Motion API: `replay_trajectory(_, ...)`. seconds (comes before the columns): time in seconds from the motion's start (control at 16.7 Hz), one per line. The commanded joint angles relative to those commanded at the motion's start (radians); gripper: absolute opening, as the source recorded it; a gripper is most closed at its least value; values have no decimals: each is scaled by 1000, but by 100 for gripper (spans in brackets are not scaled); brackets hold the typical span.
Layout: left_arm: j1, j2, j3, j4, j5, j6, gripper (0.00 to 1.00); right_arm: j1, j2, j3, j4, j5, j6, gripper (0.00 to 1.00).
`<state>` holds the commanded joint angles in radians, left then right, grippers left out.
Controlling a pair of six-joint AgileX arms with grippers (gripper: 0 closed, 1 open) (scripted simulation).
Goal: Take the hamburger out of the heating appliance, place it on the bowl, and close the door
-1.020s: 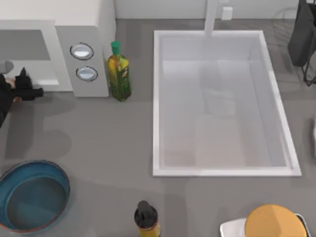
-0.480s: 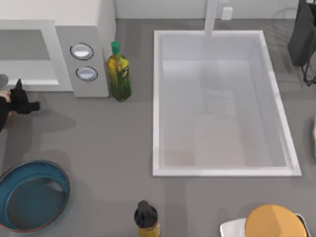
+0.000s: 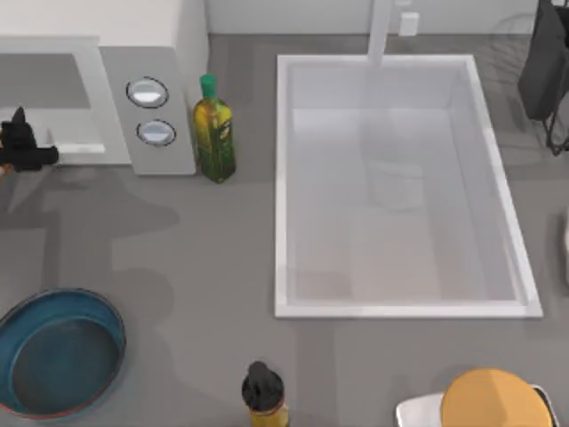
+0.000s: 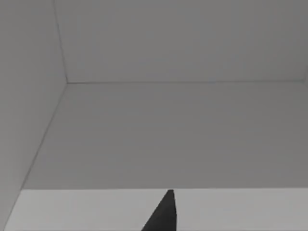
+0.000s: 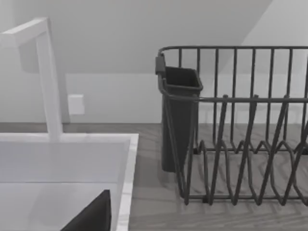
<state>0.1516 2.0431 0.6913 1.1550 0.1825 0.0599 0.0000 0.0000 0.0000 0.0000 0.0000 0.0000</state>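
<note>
Grey counter (image 3: pixel 204 267), my left gripper (image 3: pixel 25 151) at the heating appliance (image 3: pixel 98 89) mouth, finger spread and any load unclear, hamburger unseen, bowl (image 3: pixel 58 351) in front of it empty; I'd reach in level and slow.

One microwave (image 3: pixel 98 84) with two knobs (image 3: pixel 148 92). One teal bowl (image 3: pixel 55 352). Two bottles: one green-capped (image 3: pixel 213 133), one dark-capped (image 3: pixel 264 393). One white sink (image 3: pixel 400 187) with one faucet (image 3: pixel 380 31). One orange disc (image 3: pixel 498 400). One dark wire rack (image 5: pixel 240 125) holding one cup (image 5: pixel 178 115).
</note>
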Motion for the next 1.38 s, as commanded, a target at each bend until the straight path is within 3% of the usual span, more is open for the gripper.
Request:
replay_trajectory(0.3, 1, -179, 3, -183, -2, 1, 0, 0, 0, 0, 0, 0, 0, 100)
replay_trajectory(0.84, -21, -190, 33, -251, -23, -56, 0, 0, 0, 0, 0, 0, 0, 100)
replay_trajectory(1.08, -98, -191, 140, -473, -98, -283, 0, 0, 0, 0, 0, 0, 0, 100)
replay_trajectory(1.38, -249, -179, 327, -928, -246, -770, 0, 0, 0, 0, 0, 0, 0, 100)
